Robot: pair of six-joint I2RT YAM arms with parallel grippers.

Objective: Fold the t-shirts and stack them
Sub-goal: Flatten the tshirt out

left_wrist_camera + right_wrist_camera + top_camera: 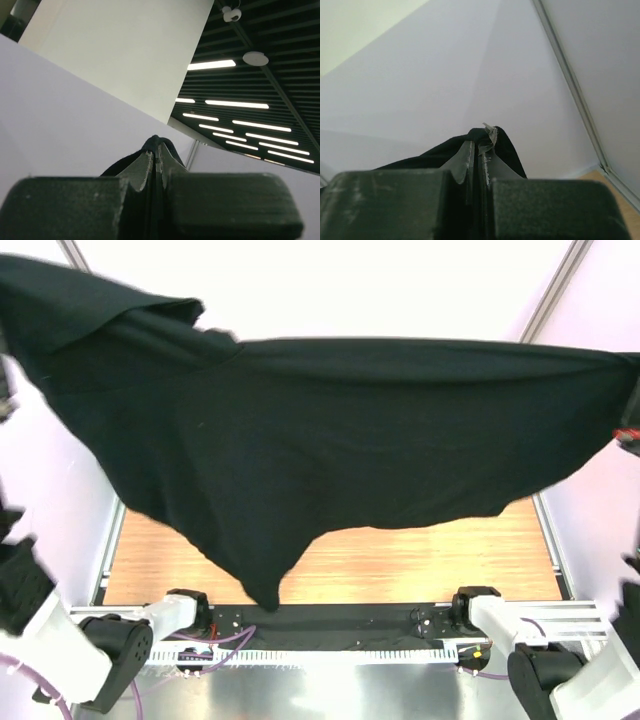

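A large plain black t-shirt (330, 440) hangs stretched wide across the top view, held high above the wooden table (420, 565). Its lowest point hangs near the table's front edge. My left gripper (156, 150) is shut on a fold of the black cloth (157, 141), which bulges over its fingertips. My right gripper (479, 147) is shut on black cloth (507, 150) too, with a small pale tag (491, 131) sticking out at the tips. In the top view both grippers lie just past the far left and right edges, out of sight. No orange, blue or pink shirts show.
White walls (330, 285) stand at the back and sides, with metal frame posts (555, 285). The arm bases (180, 625) sit at the near edge on a black rail. The left wrist view looks up at a ceiling with strip lights (240, 105).
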